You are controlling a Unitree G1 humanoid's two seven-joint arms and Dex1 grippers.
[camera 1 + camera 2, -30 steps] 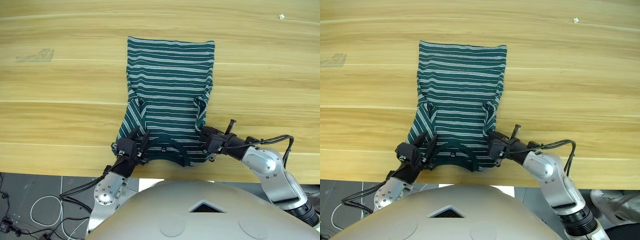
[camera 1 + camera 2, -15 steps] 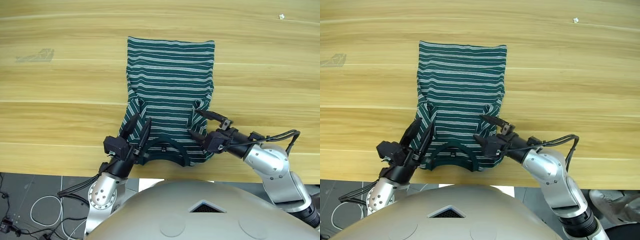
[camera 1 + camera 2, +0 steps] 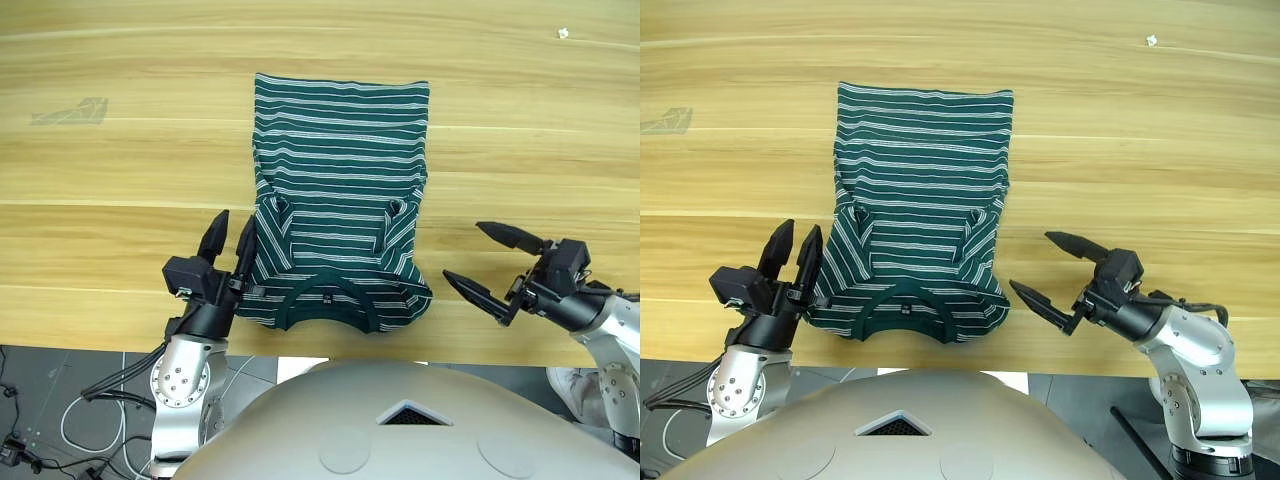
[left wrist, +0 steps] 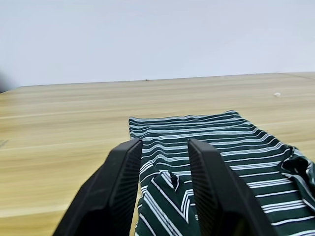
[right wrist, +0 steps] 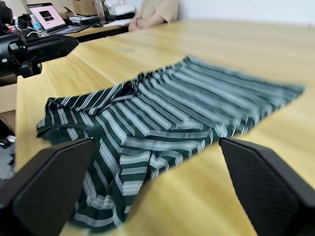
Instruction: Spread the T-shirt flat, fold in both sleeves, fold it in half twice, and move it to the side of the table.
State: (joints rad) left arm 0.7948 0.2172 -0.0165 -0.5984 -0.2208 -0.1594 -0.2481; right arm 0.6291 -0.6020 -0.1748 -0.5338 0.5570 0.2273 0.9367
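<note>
The T-shirt, dark green with thin white stripes, lies flat on the table. Its collar is at the near edge and both sleeves are folded in over the body. A second ago both tools sat on the collar-end corners, and the right one has since opened and both have drawn outward. The left tool now stands at the shirt's left near corner, fingers slightly apart and holding nothing. The right tool hovers off to the right, apart from the cloth, with its fingers spread wide. The collar end lies wider and flatter than before. The left tool's inner finger does not touch the shirt's edge.
</note>
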